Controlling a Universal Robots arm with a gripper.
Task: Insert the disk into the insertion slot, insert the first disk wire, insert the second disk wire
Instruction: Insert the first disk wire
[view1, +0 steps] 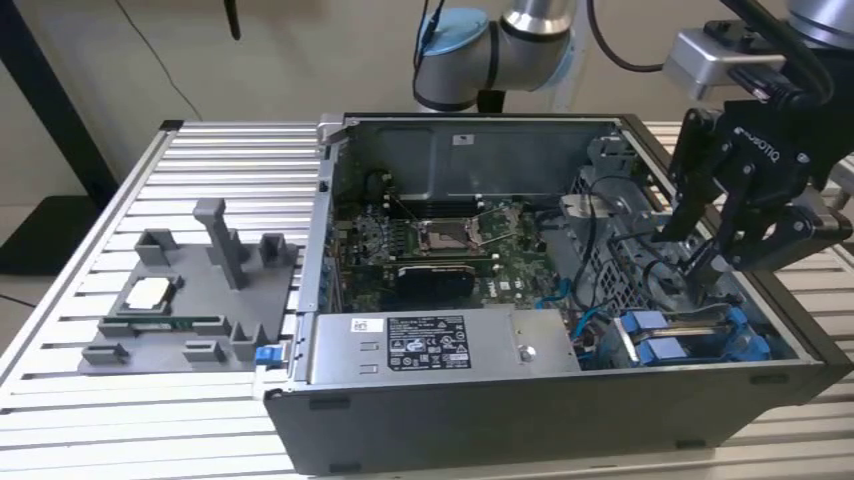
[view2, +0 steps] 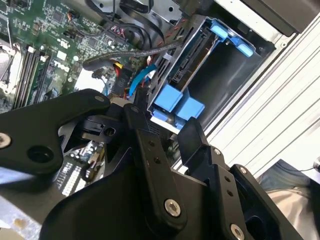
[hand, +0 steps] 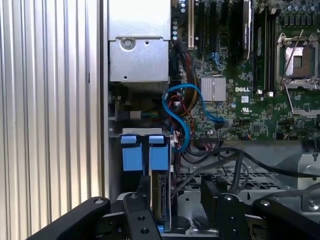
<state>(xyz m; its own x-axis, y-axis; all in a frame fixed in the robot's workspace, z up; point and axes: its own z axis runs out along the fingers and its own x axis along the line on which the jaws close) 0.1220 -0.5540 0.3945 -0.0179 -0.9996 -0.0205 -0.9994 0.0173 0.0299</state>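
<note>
The disk (view1: 694, 328) sits on edge in the drive bay at the case's front corner, on the exterior view's right, its blue carrier tabs (view1: 650, 338) showing at both ends. Its near tabs (hand: 142, 152) and thin edge (hand: 161, 195) show in the first wrist view, and its edge (view2: 192, 57) runs between blue tabs (view2: 177, 104) in the second. My black gripper (view1: 697, 268) hangs open just above the bay, one finger (hand: 137, 217) on each side of the disk's end and nothing held. A blue flat wire (hand: 179, 107) and black cables (hand: 240, 161) loop loose beside the bay.
A silver power supply box (view1: 441, 345) lies along the case's front wall. The motherboard (view1: 434, 245) covers the case floor. A grey fixture tray (view1: 187, 295) with small parts stands on the slatted table (view1: 214, 150) at the exterior view's left. Case walls (view1: 787, 330) hem in the bay.
</note>
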